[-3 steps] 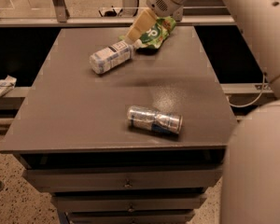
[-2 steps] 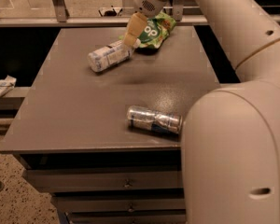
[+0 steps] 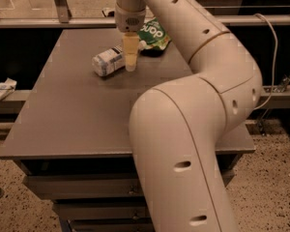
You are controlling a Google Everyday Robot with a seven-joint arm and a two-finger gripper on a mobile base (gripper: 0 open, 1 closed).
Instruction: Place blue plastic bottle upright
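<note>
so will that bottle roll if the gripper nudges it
Likely yes: the bottle lies on its side on the flat table, so its roundish body could roll. It looks small and probably light, so a nudge may spin it. The gripper hangs at its cap end, near the pouch.

The bottle (image 3: 108, 63) lies on its side on the table (image 3: 63, 115), towards the far end and a little left of the middle. The gripper (image 3: 130, 66) hangs pointing down at the bottle's right end. Just behind it, by the far edge, lies the snack pouch (image 3: 154, 33). The arm (image 3: 193, 129) stands in front, hiding the table's near right part. A crumpled wrapper (image 3: 1, 90) lies on a ledge off to the left.
</note>
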